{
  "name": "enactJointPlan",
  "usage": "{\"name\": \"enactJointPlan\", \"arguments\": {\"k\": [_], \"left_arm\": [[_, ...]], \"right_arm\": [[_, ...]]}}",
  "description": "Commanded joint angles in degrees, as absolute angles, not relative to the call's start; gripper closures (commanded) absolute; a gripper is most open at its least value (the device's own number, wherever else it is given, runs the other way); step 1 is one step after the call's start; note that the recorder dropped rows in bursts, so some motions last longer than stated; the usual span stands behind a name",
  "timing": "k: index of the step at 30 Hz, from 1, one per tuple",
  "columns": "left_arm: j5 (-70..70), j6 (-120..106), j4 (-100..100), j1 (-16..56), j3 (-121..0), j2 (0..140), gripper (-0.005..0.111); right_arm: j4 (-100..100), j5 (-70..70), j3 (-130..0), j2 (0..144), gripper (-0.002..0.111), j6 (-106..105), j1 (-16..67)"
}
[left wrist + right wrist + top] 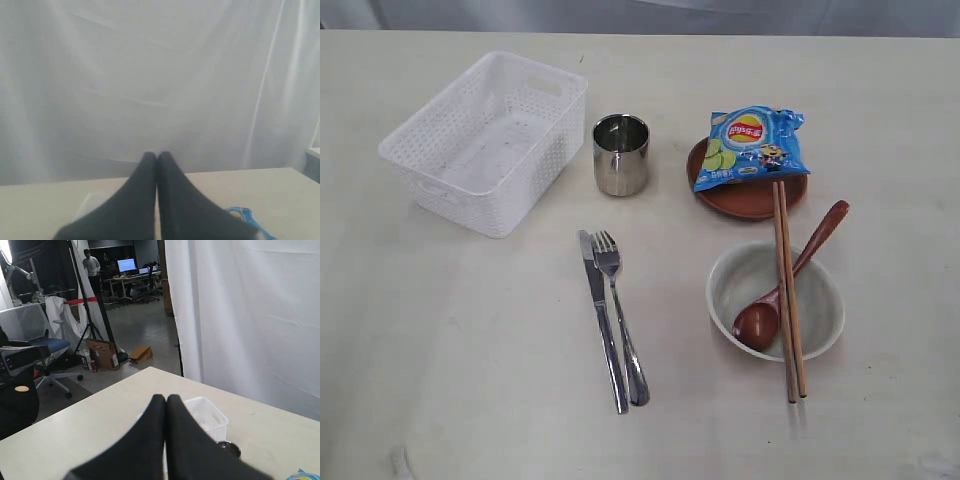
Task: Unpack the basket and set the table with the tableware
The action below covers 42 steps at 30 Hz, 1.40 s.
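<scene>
- Basket (542, 165) on table (470, 330) beside steel cup (620, 155).
- Chip bag (752, 148) tops plate (750, 202); spoon (803, 258), chopsticks (792, 340) cross bowl (732, 290).
- Left gripper (157, 156), right gripper (166, 398): jaws pressed together, nothing held.

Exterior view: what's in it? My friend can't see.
An empty white basket sits on a beige table beside a steel cup, with a knife and fork side by side. A blue chip bag lies on a brown plate, and a pale bowl holds a wooden spoon, chopsticks laid across.
</scene>
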<state>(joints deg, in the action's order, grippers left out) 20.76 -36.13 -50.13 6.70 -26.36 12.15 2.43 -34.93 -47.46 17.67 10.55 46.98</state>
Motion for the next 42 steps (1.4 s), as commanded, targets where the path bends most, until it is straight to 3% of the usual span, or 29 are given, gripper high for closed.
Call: {"name": "enactJointPlan", "arguments": {"k": [1, 9, 21, 42], "left_arm": [[20.92, -35.75, -50.17, 6.55, -26.24, 11.98, 0.107], [20.92, -33.06, -40.57, 6.55, -25.05, 11.56, 0.107], [9.22, 8.69, -1.62, 6.55, -11.40, 0.00, 0.107], [4.79, 3.78, 6.20, 6.55, 0.00, 0.00, 0.107]], "right_arm": [[2.86, -34.82, -47.26, 17.35, 0.109, 10.60, 46.81], [2.86, -34.82, -47.26, 17.36, 0.109, 10.72, 46.81], [2.86, -34.82, -47.26, 17.36, 0.109, 10.72, 46.81], [2.86, -34.82, -47.26, 17.36, 0.109, 10.70, 46.81]]}}
